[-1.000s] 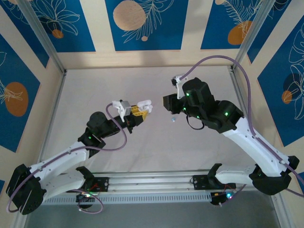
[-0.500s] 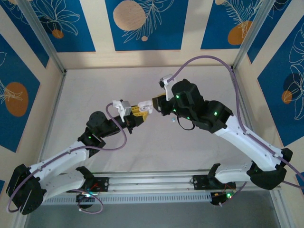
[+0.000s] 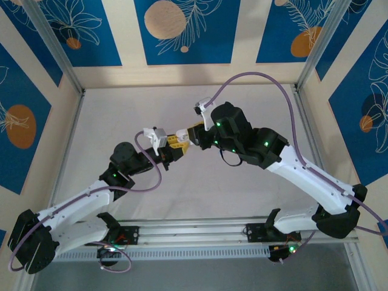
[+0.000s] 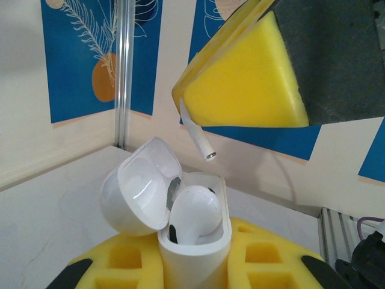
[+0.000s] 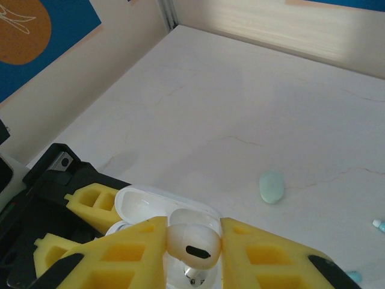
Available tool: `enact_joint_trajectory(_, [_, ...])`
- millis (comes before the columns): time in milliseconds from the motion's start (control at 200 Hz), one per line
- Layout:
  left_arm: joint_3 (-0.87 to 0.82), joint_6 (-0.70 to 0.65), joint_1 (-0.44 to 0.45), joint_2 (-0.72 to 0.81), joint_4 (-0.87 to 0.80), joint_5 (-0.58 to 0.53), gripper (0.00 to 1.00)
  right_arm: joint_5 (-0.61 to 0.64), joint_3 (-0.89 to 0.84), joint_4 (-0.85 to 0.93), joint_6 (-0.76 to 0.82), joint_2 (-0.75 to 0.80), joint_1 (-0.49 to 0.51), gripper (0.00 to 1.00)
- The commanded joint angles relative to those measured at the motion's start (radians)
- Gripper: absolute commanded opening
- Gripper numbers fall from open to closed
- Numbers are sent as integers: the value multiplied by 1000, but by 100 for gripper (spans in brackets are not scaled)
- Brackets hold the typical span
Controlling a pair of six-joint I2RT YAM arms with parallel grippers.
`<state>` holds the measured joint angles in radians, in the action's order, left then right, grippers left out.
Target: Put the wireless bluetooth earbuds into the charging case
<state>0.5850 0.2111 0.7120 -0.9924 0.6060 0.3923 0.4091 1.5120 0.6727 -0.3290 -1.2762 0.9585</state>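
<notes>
1. Right gripper is clamped on a white earbud, stem down; the open case sits just below it, pinched in the left gripper.
2. A tilted stem could jam against the case; pushing on might twist the earbud loose.

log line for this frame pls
left gripper: holds open charging case, seated earbud inside | right gripper: pinches white earbud, stem down, above case
</notes>
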Motion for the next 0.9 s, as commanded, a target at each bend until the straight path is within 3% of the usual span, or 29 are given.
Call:
enact_joint_trajectory(0, [32,13,9,8,52,9,18,-10,3,-12,21,-11,8,25])
enact_joint_trajectory(280, [26,19,10,18,72,-9,18,2,-12,9,77,-19,15,25])
enact_joint_trajectory(675, [21,17,10,20,96,-45,18,-84,-42,30,137,6,19,25])
enact_joint_trajectory(895, [22,19,11,20,106,-45,18,-141,-47,38,119,8,17,32])
